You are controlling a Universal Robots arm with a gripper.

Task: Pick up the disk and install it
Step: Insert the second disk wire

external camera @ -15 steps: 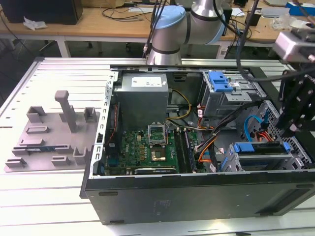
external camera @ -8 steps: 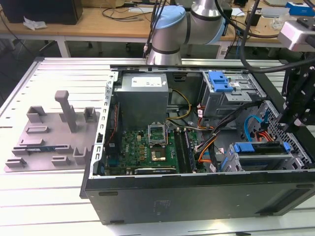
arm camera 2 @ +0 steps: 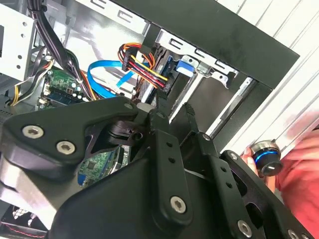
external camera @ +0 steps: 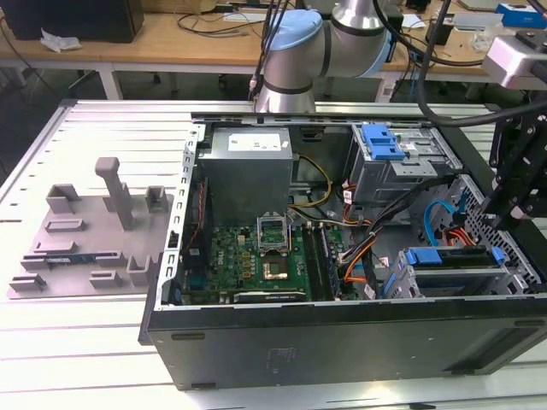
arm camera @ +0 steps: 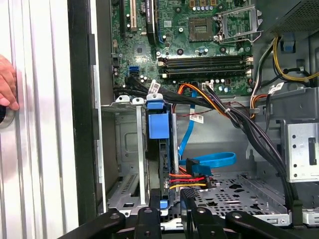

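The disk (arm camera: 160,144) stands on its edge in the metal cage (arm camera: 130,154), inside the computer case (external camera: 342,329). It looks hard and heavy; its blue frame seems best to hold. The gripper (arm camera: 172,211) hangs open, just beside it.

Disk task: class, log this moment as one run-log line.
tool: above drive cage | disk: seated in cage, cables loose | hand: on table
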